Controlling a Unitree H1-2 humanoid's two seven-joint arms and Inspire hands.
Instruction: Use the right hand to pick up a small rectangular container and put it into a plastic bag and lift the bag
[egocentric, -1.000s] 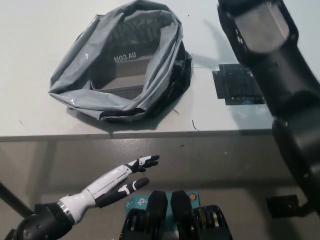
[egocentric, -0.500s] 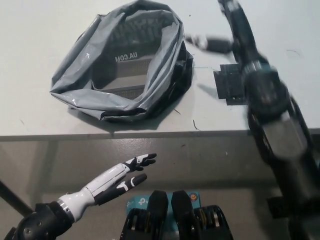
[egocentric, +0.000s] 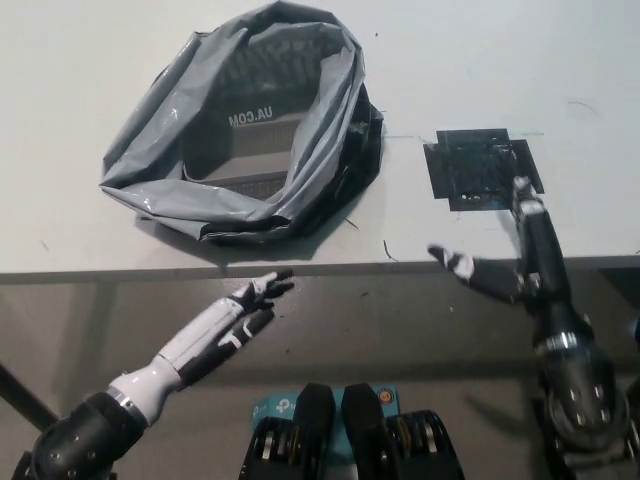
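The crumpled grey plastic bag (egocentric: 250, 130) lies open, far left on the white desk (egocentric: 470, 60); whether a rectangular container is inside cannot be told. The black right robot hand (egocentric: 505, 250) hovers released at the near edge; the white left robot hand (egocentric: 235, 315) moves released just off the near edge.

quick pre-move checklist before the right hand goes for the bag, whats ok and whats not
1. Bag mouth open, facing up: ok, grey plastic bag gapes wide on the table.
2. Container inside bag: cannot tell.
3. Right hand free: ok, fingers spread, holding nothing.
4. Right hand at bag: not ok, it is at the table edge, apart from it.
5. Left hand out of the way: ok, open just off the table edge.
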